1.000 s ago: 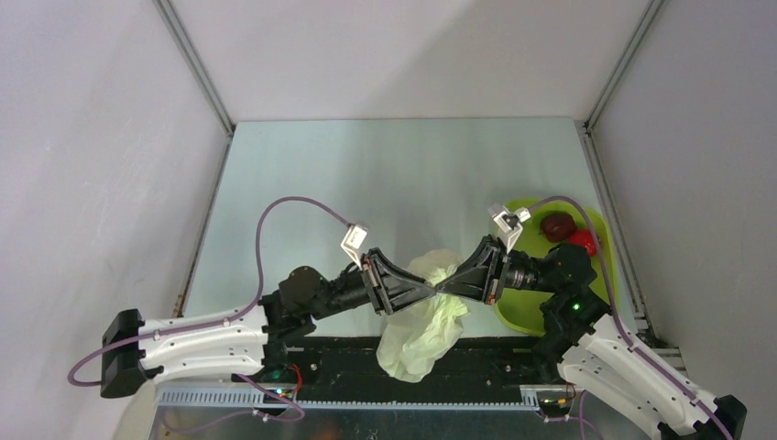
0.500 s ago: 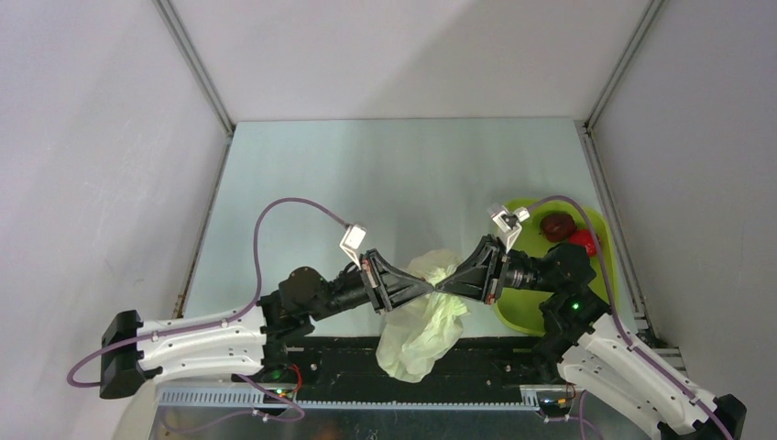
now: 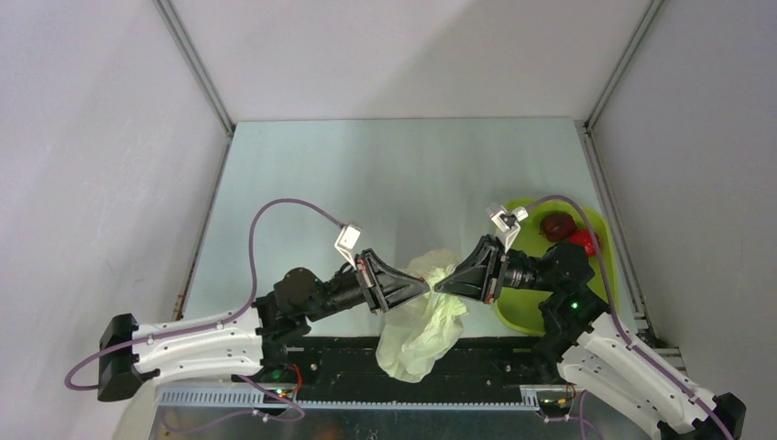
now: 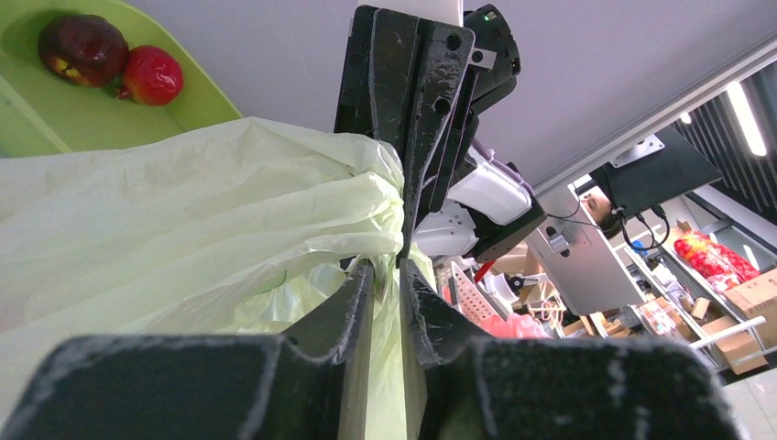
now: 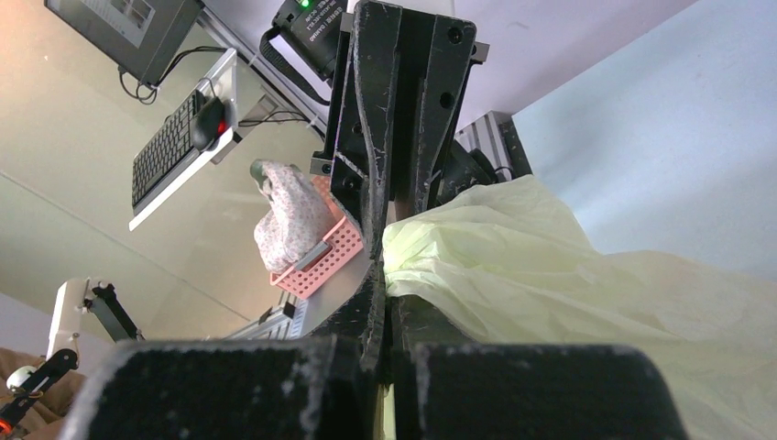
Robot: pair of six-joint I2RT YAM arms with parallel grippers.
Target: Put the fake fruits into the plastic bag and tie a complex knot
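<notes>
Bag [image 3: 421, 325] pale yellow-green, see-thru; tray [image 3: 519, 318] lime; maroon fruit [image 3: 556, 225], red fruit [image 3: 584, 241]; my L-arm cable [image 3: 275, 209] purple.

Up close, the left gripper [image 4: 385, 275] fills the bottom of the view; its two dark fingers stand a narrow slit apart with pale film of the plastic bag [image 4: 183, 229] running through the slit, though whether they pinch it is hard to tell. Straight opposite, the right gripper [image 4: 404, 234] points down at them, fingers pressed together, tips right at the bunched film; top left, a lime-green tray [image 4: 55, 128] carries a dark maroon fruit [image 4: 82, 48] just beside a red fruit [image 4: 151, 75].
</notes>
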